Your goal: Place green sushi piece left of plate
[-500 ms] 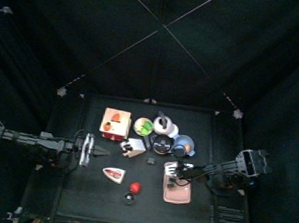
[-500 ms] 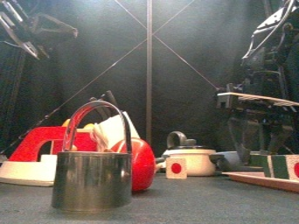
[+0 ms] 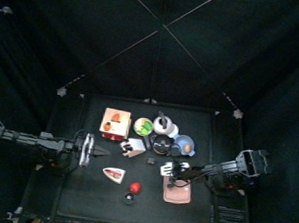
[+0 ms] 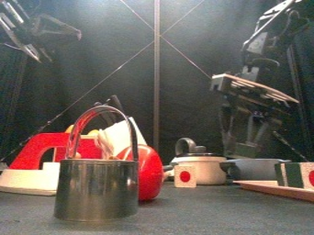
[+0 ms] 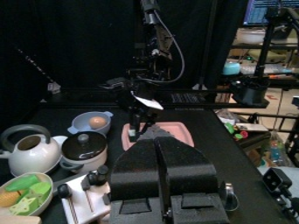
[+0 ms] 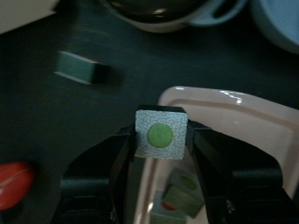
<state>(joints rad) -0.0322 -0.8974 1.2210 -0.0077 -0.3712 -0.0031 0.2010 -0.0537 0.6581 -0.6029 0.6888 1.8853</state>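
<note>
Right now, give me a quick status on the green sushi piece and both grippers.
Right gripper shut on green sushi piece, lifted over pink plate. Left gripper shut, empty, parked at table's left. Not placed yet.

Green sushi piece (image 6: pixel 160 134): white square with a green oval centre, held off the table, flat face up, over the left rim of the plate. Pink plate (image 6: pixel 260 140), glossy, rounded corners, near the table's front right corner.

Robot lab pen: black curtains (image 3: pixel 40 32) around small black table (image 3: pixel 89 198); beyond them, shelving and monitor (image 5: pixel 271 12), frame's upper right.
</note>
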